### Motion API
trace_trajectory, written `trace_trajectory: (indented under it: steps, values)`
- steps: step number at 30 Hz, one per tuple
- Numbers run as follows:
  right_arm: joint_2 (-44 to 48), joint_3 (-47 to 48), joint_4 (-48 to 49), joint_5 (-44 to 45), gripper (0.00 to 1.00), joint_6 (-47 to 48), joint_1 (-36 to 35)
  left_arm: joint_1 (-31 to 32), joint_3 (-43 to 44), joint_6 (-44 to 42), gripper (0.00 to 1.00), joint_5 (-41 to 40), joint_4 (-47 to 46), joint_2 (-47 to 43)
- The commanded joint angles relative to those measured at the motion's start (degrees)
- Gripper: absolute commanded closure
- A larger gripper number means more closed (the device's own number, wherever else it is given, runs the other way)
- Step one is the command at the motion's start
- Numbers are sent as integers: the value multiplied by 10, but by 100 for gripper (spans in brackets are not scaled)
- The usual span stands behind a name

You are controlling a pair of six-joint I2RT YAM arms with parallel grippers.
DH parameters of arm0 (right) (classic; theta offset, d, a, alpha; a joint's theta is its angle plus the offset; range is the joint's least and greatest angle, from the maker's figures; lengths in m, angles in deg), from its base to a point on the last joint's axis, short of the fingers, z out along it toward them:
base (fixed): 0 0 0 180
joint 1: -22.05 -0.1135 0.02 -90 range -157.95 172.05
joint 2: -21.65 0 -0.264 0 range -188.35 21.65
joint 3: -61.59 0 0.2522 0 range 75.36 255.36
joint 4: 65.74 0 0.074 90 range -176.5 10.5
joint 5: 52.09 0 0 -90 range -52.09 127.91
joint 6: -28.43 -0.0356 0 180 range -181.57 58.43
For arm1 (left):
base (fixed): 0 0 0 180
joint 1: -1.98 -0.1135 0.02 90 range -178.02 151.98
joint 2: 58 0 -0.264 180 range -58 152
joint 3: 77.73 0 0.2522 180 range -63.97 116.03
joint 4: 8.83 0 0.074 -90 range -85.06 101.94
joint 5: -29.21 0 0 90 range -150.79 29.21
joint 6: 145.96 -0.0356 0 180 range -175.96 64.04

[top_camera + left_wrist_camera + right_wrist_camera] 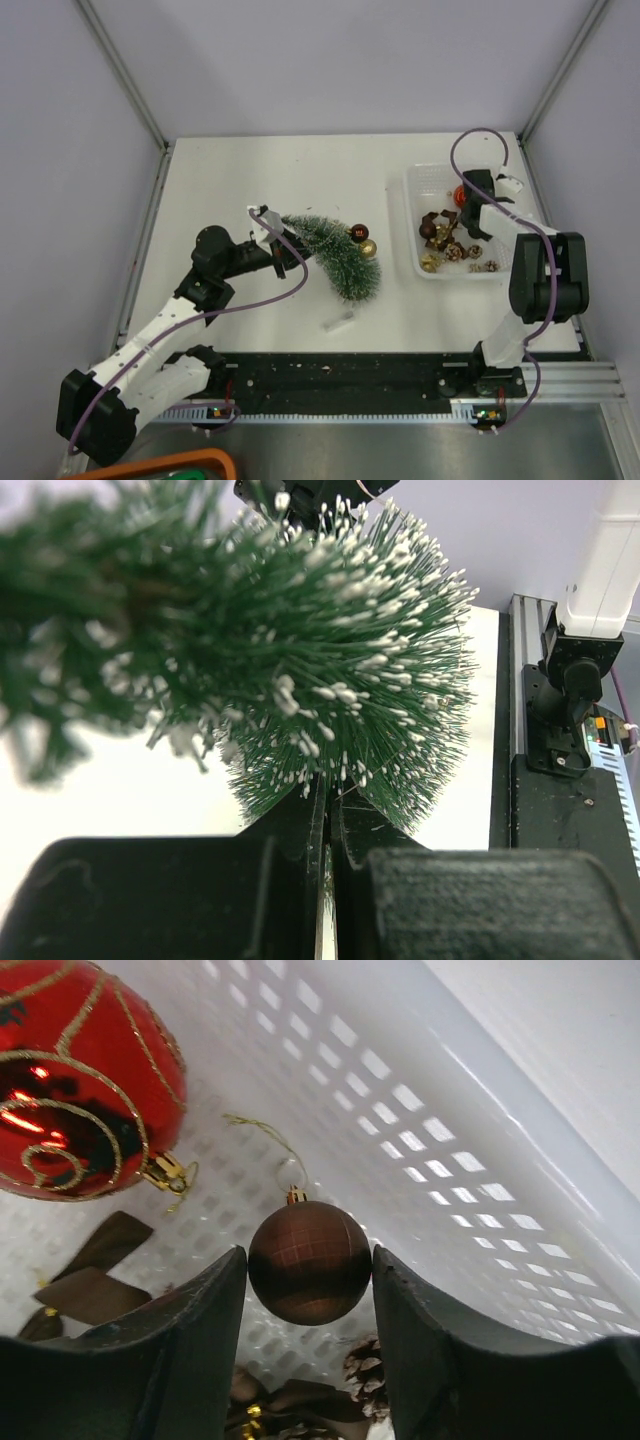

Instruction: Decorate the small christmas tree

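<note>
The small christmas tree (338,258) lies tilted on the white table, its wide end toward the front right. My left gripper (281,250) is shut on its narrow upper part; in the left wrist view the bristles (340,660) spread just past the closed left gripper (330,815). A red bauble (355,233) and a gold bauble (368,247) sit against the tree. My right gripper (308,1270) is down inside the white basket (420,1110), and both its fingers touch a brown bauble (310,1260) between them. From above, the right gripper (470,212) hides that bauble.
The basket (412,235) at the right holds a large red bauble with gold swirls (80,1080), brown bows (90,1270), a pinecone (365,1365) and several more ornaments. A small white piece (338,322) lies near the front rail. Grey walls enclose the table.
</note>
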Motion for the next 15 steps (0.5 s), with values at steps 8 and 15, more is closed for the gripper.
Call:
trace_trajectory:
  steps: [8, 15]
  values:
    - [-7, 21, 79, -121, 60, 8, 1, 3, -4, 7, 100, -1, -12, 0]
    - [-18, 28, 76, -121, 56, 18, 2, 3, -2, 6, 100, -2, -10, -1]
